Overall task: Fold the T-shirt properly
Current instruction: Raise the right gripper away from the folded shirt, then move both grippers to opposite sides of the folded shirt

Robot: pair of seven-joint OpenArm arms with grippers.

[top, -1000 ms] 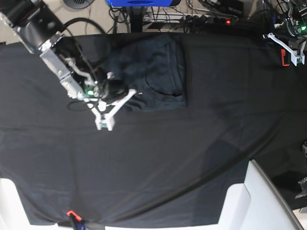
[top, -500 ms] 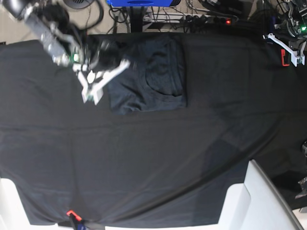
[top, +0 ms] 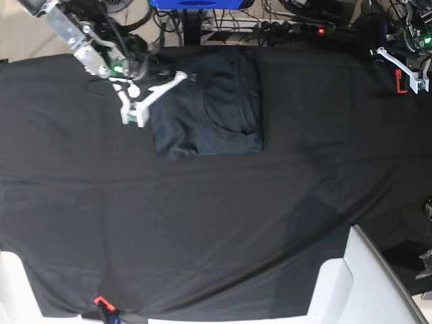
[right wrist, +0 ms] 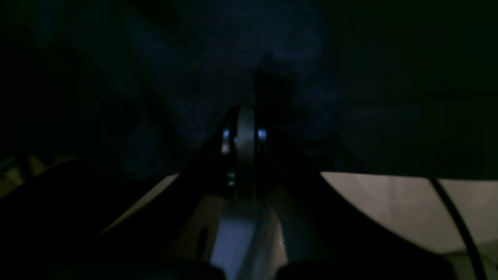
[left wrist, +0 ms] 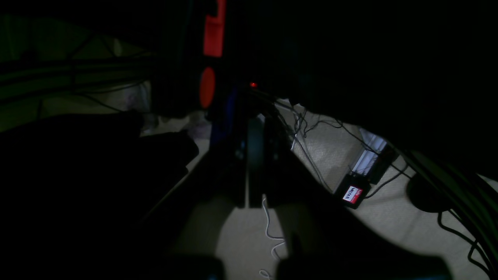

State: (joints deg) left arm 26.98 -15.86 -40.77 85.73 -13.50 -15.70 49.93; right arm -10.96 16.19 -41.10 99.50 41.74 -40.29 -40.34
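Right end effector [top: 133, 116] moved back off T-shirt [top: 209, 108] — closed, empty; left closed; black tablecloth [top: 216, 229] wrinkled.

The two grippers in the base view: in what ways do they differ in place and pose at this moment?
1. The right gripper hangs over the table, at the left edge of the folded T-shirt; the left gripper is parked at the far right edge of the black table cloth, far from the shirt.
2. The right gripper's arm reaches across the cloth; the left gripper's arm is mostly out of frame.
Shared: both are shut and hold nothing.
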